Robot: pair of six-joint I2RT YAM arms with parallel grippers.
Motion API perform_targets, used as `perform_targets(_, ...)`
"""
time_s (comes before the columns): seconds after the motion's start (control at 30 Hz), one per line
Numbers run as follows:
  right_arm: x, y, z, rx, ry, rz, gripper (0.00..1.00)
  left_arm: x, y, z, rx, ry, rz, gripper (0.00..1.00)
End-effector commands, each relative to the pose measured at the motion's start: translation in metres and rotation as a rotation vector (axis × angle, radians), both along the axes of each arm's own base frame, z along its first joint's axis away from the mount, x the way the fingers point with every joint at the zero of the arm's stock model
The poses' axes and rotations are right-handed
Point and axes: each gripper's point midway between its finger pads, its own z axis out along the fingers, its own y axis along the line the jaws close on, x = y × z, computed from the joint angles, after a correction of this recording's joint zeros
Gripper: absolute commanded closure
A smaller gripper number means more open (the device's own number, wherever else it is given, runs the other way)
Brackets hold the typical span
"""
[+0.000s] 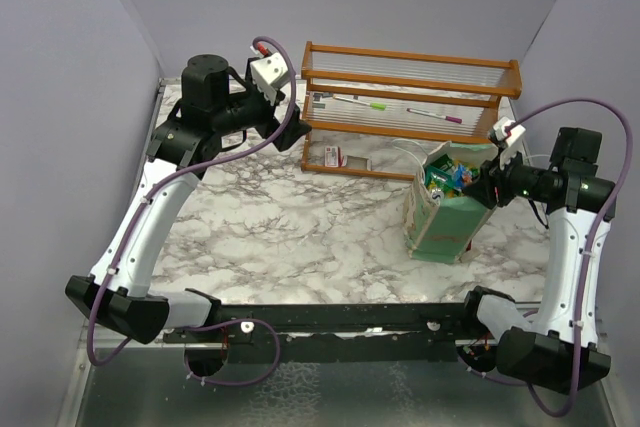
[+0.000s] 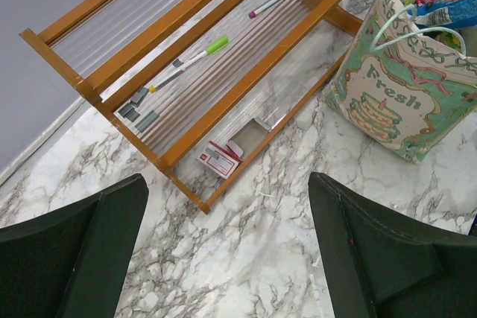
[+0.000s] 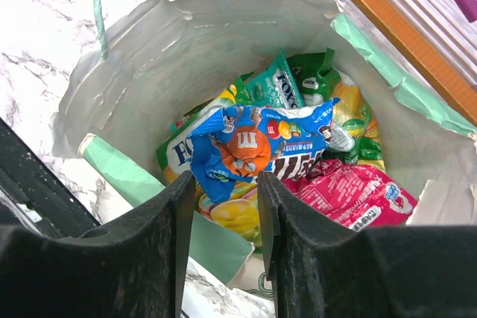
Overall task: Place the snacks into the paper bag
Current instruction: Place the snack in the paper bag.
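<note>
Task looks nearly done, maybe done. The paper bag (image 1: 440,229) stands upright toward the right edge of the desk (image 1: 300,237), just in front of the right end of the wooden rack (image 1: 410,82), mouth open. The snacks (image 3: 298,147) are piled inside it: a blue packet (image 3: 261,139) on top, green packets (image 3: 279,87) behind it, a pink packet (image 3: 354,193) at the side, and yellow-green ones underneath. The right gripper (image 3: 226,182) hangs in the bag mouth with a narrow gap between the jaws. The crumpled lower edge of the blue packet sits right at the tips, so I cannot tell whether it is pinched or already let go. The left gripper (image 2: 227,184) is spread wide with nothing in it, over the far-left part of the desk beside the rack's left end. No loose packet shows on the marble in the overhead view. The only other items are two markers (image 1: 360,103) and some small grey pieces on the rack and a small red-and-white box (image 2: 222,159) under its front rail, which does not read as a snack. Left to do, as I judge it: make sure the blue packet is released, then pull the right arm clear.
</note>
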Motion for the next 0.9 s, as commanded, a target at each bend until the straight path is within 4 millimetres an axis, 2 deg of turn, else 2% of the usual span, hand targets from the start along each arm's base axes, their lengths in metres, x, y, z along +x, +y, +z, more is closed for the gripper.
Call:
perform_targets(0.0, -0.002, 0.012, 0.016, 0.052, -0.025, 0.044, 0.59, -0.009, 0.000, 0.015, -0.036, -0.031, -0.023, 0.08)
perform_targets(0.33, 0.001, 0.022, 0.034, 0.127, -0.044, 0.069, 0.50, -0.009, 0.003, 0.015, -0.037, -0.033, -0.014, 0.07)
perform_targets(0.6, 0.008, 0.021, 0.038, 0.139, -0.054, 0.059, 0.50, -0.006, 0.005, 0.014, -0.034, -0.033, 0.002, 0.07)
perform_targets(0.73, 0.013, 0.018, 0.043, 0.144, -0.054, 0.036, 0.50, 0.001, 0.015, 0.012, -0.031, -0.030, 0.068, 0.05)
perform_targets(0.87, 0.019, 0.015, 0.054, 0.141, -0.062, 0.013, 0.50, 0.015, 0.033, 0.011, -0.031, -0.031, 0.184, 0.03)
